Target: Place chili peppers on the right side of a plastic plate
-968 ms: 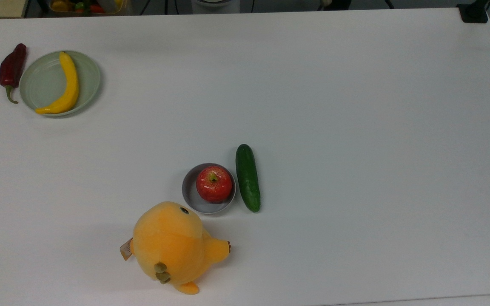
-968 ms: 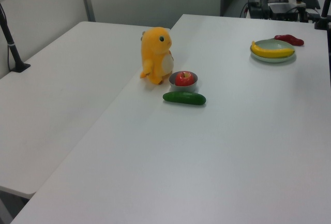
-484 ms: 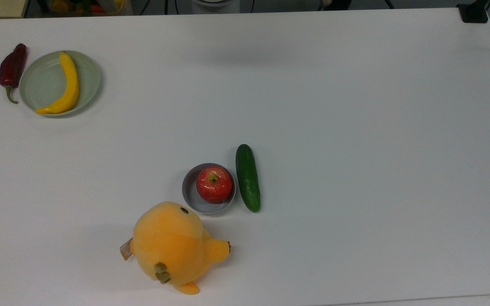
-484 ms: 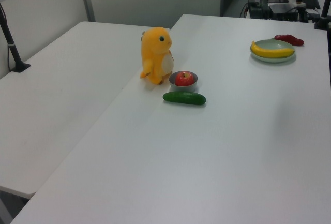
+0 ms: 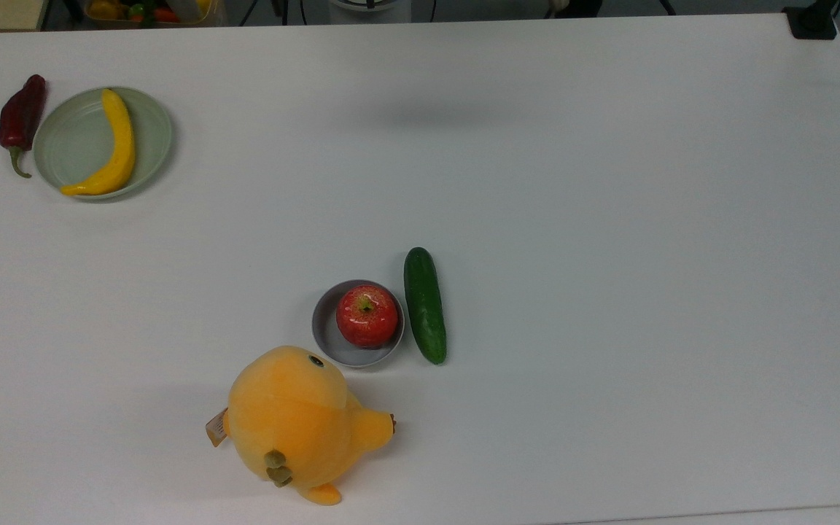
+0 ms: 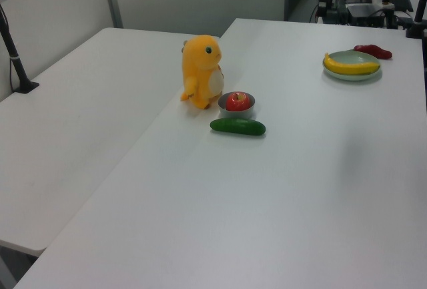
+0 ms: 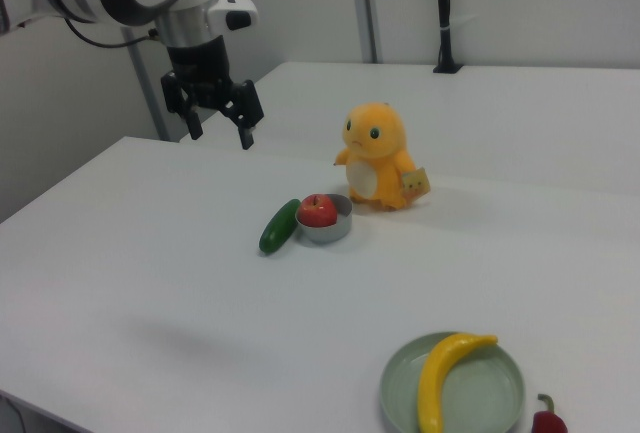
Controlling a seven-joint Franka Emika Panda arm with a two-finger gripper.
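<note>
The soft grey shadow on the white table (image 5: 609,219) has moved since a moment ago: in the top view it now sits a bit lower, and in the left view it has slid toward the left view's left. Nothing on the table has moved.

The dark red, wrinkled chili pepper with a curved green stem (image 5: 20,119) (image 6: 373,51) lies on the table just beside the round pale green plastic plate (image 5: 74,142) (image 6: 352,65) (image 7: 490,393). It is on the top view's left of the plate, touching or almost touching the rim. In the right view only its stem end peeks in at the bottom edge. A long yellow banana (image 5: 110,146) (image 6: 350,67) (image 7: 440,378) lies in the plate.

Far from them, a shiny red apple (image 5: 367,315) (image 7: 318,210) sits in a small grey round dish (image 5: 329,339) (image 7: 335,231). A smooth green cucumber (image 5: 424,304) (image 6: 237,125) (image 7: 279,225) lies just beside the dish. A fluffy orange toy animal (image 5: 296,423) (image 6: 202,71) (image 7: 378,156) stands near.

The black two-finger gripper (image 7: 218,134) hangs high in the air, well apart from everything. Its fingers are spread wide and hold nothing.
</note>
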